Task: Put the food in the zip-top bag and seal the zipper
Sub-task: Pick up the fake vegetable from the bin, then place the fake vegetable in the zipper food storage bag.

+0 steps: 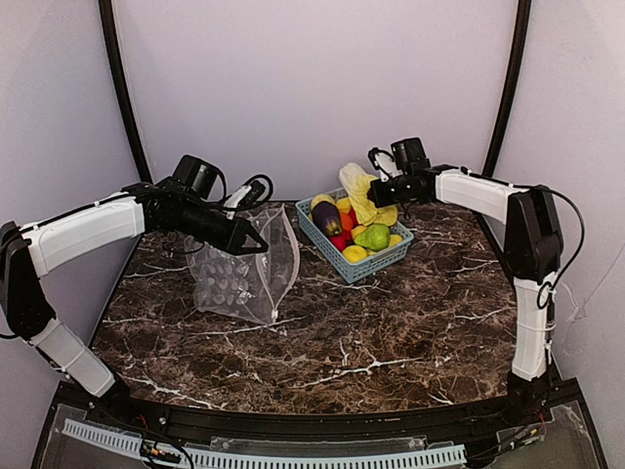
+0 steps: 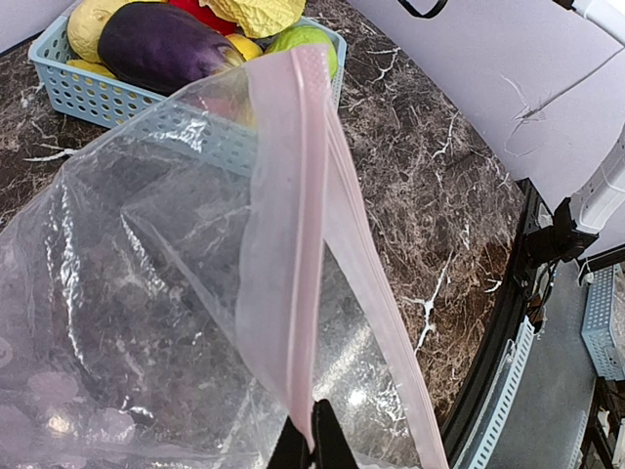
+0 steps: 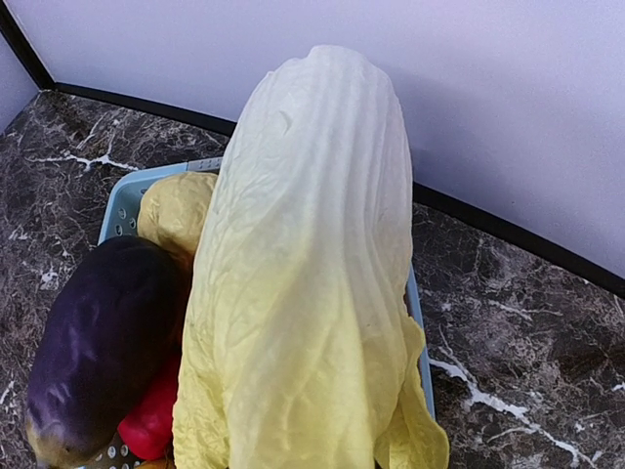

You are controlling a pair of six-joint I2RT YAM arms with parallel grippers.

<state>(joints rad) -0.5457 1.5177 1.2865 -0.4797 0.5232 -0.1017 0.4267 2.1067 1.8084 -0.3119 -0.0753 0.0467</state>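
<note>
The clear dotted zip-top bag [image 1: 239, 278] stands on the marble table with its mouth held open. My left gripper [image 1: 249, 244] is shut on the bag's pink zipper strip [image 2: 303, 195], the black fingertips [image 2: 313, 440] pinching it from above. My right gripper [image 1: 379, 191] is over the far side of the blue basket [image 1: 322, 252] and grips the yellow cabbage [image 1: 357, 186]. The cabbage [image 3: 312, 254] fills the right wrist view and hides the fingers. The purple eggplant [image 1: 326, 217], a green fruit [image 1: 373, 236], and red and yellow pieces lie in the basket.
The basket [image 2: 88, 93] sits just right of the bag's mouth, with the eggplant [image 2: 161, 44] nearest the bag. A grey back wall stands right behind the basket. The table's black front edge and a perforated rail run along the near side.
</note>
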